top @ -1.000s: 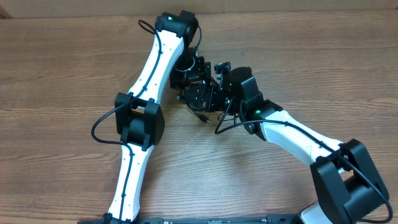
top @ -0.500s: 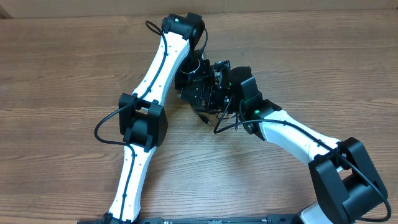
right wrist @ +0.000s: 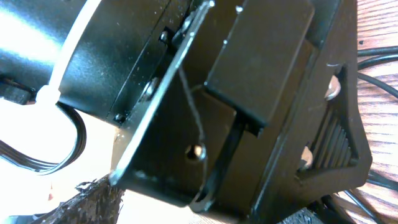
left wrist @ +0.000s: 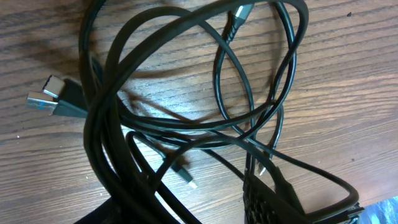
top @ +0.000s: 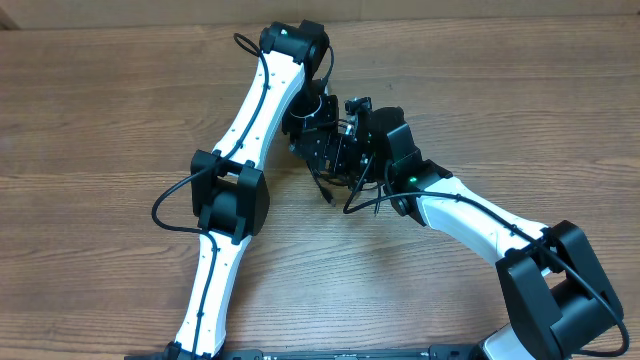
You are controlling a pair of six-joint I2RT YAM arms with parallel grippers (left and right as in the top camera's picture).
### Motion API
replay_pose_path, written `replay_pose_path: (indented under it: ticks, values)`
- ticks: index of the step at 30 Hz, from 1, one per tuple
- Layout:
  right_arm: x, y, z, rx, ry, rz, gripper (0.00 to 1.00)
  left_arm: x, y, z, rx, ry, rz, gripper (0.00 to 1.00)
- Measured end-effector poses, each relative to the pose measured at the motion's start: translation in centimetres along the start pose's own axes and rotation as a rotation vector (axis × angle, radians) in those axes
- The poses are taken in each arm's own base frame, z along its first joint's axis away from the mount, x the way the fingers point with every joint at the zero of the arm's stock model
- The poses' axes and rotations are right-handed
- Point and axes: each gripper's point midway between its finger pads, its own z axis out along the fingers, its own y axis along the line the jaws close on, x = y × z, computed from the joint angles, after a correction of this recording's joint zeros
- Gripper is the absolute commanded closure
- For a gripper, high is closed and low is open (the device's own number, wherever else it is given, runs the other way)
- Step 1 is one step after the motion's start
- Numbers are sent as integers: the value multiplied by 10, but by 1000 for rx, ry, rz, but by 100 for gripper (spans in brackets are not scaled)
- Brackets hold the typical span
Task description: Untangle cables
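both tools are crammed together over the middle of the bench (top: 100, 120), the left tool (top: 318, 145) and the right tool (top: 358, 150) pretty much nose to nose. the cables (top: 325, 185) sit right under and between them, with one thin black strand trailing out on the near side of the left tool, so from overhead most of the bundle is hidden.

the left wrist view is way more useful: the cables are a messy pile of crossing black loops raised above the wood straight ahead of the left tool. a fat bunch of strands runs down toward the tool on its left side. a silver usb plug (left wrist: 53, 96) sticks out at the left edge of the tangle, and a small plug (left wrist: 239, 12) sits at the far end from the tool. one ribbed finger pad (left wrist: 264, 199) shows at the bottom right, with a strand running right against it. can't tell if the left tool is actually pinching anything or just standing apart.

the right wrist view is blocked almost fully by black housing close to the lens, with a few strands off at the right edge. can't tell the right tool's state either.
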Motion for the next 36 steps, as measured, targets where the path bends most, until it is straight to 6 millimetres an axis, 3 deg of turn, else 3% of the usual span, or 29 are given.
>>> replay_pose_path:
  ticks: [6, 11, 15, 25, 30, 34, 35, 36]
  values:
    - [1, -3, 0, 12, 4, 4, 27, -1, 2, 0, -17, -6, 6, 54]
    - [2, -3, 0, 12, 6, 4, 27, -3, 9, 1, -74, -24, 17, 96]
    - [-7, -16, -3, 62, -31, 11, 27, 0, 19, 0, -117, -13, 24, 96]
    - [-8, -22, -3, 89, -37, 14, 27, -4, 29, -4, -127, -22, 8, 96]
    - [-8, -23, -4, 95, -35, 3, 27, -5, 30, -4, -127, -22, 6, 96]
    - [-9, -25, -4, 103, -42, -1, 27, -9, 29, -5, -121, -40, 14, 89]
    - [-10, -25, -4, 105, -45, -3, 27, -10, 29, -5, -120, -44, 18, 81]
    - [-10, -26, -4, 109, -47, -3, 27, -11, 29, -6, -121, -49, 25, 53]
